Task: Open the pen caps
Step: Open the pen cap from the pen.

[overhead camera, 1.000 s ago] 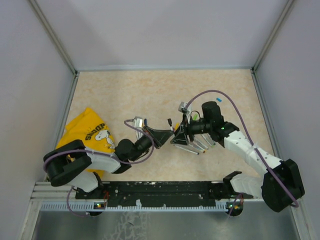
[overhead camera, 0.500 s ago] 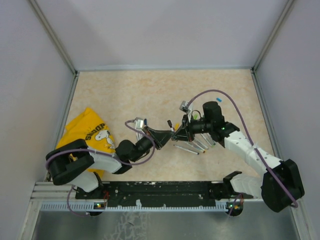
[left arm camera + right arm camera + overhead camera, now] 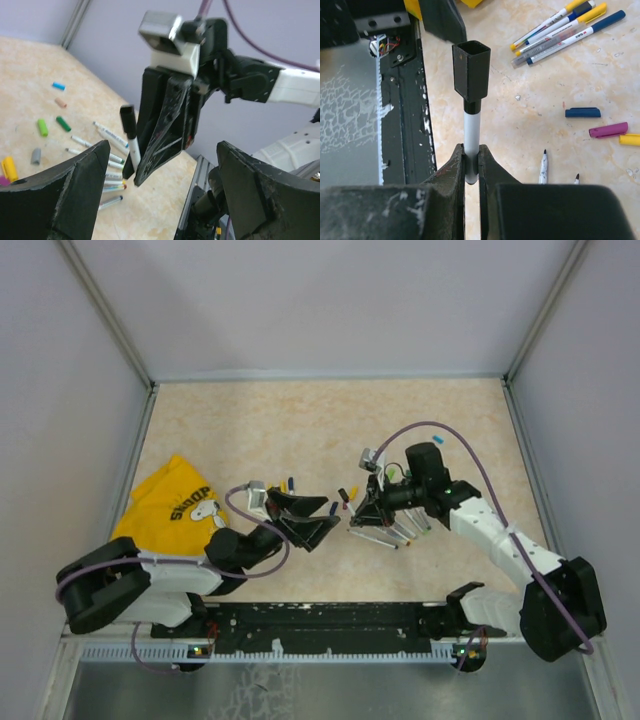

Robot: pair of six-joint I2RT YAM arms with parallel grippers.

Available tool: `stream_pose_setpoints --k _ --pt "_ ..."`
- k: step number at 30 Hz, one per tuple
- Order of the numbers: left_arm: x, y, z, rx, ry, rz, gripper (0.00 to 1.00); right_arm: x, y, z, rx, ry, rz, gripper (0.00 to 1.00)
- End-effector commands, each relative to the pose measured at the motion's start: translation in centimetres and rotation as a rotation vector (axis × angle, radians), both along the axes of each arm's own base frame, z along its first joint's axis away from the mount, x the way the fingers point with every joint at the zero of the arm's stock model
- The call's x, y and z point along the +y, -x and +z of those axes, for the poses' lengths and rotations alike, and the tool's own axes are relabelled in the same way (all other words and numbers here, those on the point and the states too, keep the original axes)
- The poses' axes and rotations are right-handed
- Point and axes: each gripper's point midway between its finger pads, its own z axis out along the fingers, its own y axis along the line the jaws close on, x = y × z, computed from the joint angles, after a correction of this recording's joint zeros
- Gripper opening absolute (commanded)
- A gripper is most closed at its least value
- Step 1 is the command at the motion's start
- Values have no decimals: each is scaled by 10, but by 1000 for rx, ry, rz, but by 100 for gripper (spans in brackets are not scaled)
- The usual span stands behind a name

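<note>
Black plastic, the cap (image 3: pixel 471 72) sits on a thin white pen (image 3: pixel 471 127) clamped by its barrel in the right pincer (image 3: pixel 471 157), raised over the table (image 3: pixel 300 430) about midway between its side edges. Light, stiff and smooth, it should pull straight off; take it by its flat sides. The left pincer (image 3: pixel 318 516) gapes wide, apart from it. The pen's lower end shows between the right pincer's fingertips; how tightly the cap sits cannot be told.

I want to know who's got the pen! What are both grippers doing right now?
Left gripper: open, holding nothing.
Right gripper: shut on a pen, black cap on.
</note>
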Motion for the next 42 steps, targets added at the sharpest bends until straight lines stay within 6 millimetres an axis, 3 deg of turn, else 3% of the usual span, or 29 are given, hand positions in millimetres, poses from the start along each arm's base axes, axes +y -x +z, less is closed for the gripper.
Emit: stream_pose_setpoints --k 1,7,19,22,25,27,30,34,42 --pt "8 3 17 -73 -28 -33 93 1 -3 20 -97 -27 60 0" --pt "1 -28 0 89 -195 23 89 1 -1 21 -106 -30 72 0" --pt "-32 -31 2 123 -241 -77 65 1 1 20 -100 -29 78 0" --pt "-42 -31 -3 137 -245 -112 55 1 0 20 -102 -29 77 0" --pt "-47 -31 -6 150 -236 -129 37 1 0 19 -104 -25 77 0" --pt "-48 -33 -7 156 -234 -126 30 0 0 19 -106 -22 76 0" --pt "-47 -35 -7 159 -234 -112 32 0 0 17 -104 -19 76 0" --pt "-43 -36 -2 151 -223 -93 45 0 0 17 -103 -18 75 0" --pt "-37 -37 5 141 -204 -66 43 0 0 16 -99 -18 77 0"
